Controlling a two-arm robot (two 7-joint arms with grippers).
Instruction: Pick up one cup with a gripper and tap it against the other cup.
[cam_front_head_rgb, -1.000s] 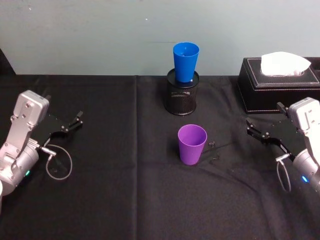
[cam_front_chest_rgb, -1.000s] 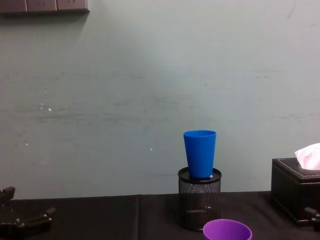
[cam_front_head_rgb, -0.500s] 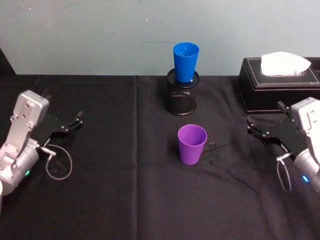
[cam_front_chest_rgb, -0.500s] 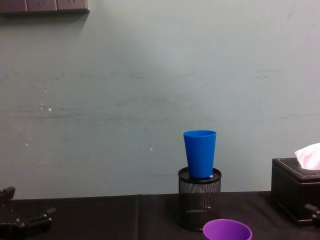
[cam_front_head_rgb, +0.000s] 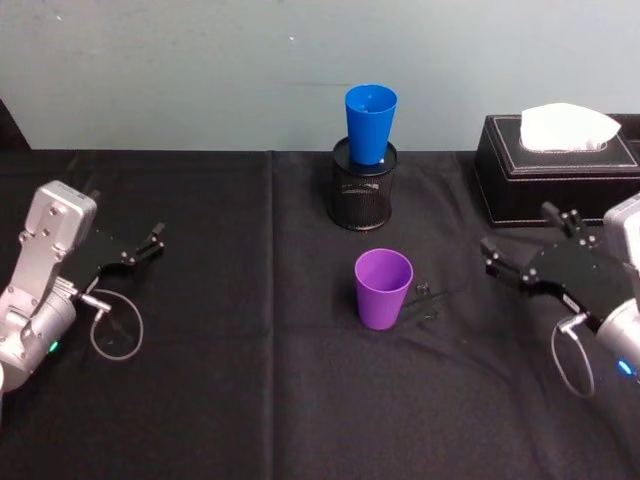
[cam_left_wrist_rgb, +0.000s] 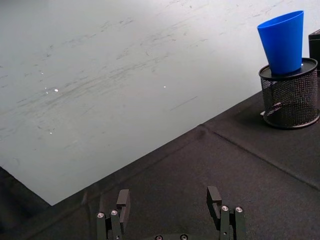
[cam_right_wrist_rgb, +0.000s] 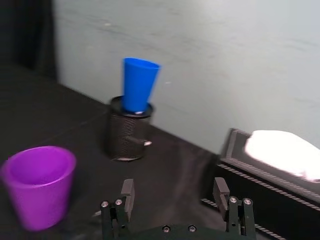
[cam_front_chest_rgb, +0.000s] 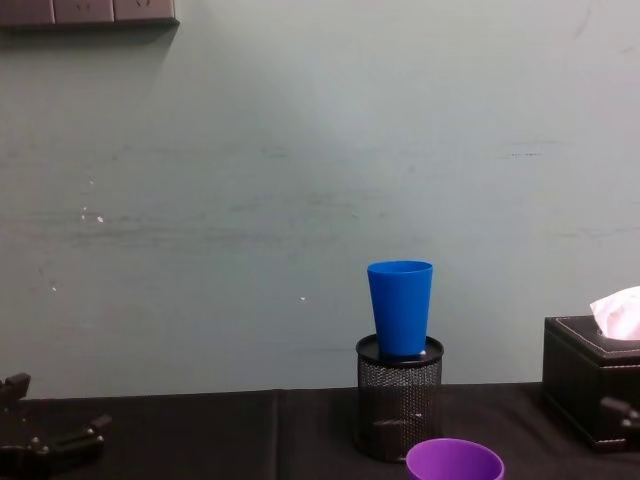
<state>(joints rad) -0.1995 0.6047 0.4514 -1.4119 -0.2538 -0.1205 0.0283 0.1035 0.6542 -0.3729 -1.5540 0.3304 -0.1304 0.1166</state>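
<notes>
- The right gripper (cam_front_head_rgb: 518, 236), fingers spread and empty, has swung in from the table's right edge toward the purple cup (cam_front_head_rgb: 383, 290), which it is still well short of.
- The purple cup stands upright mid-table, unmoved.
- The blue cup (cam_front_head_rgb: 371, 122) sits atop the mesh holder (cam_front_head_rgb: 362, 195) near the back edge.
- The left gripper (cam_front_head_rgb: 150, 242) is parked at the left edge, spread.
- Judgement: the approach has begun and the pickup is pending.

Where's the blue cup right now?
In the head view, the blue tumbler stands upright on top of the black mesh pen holder at back centre, behind the purple tumbler.
</notes>
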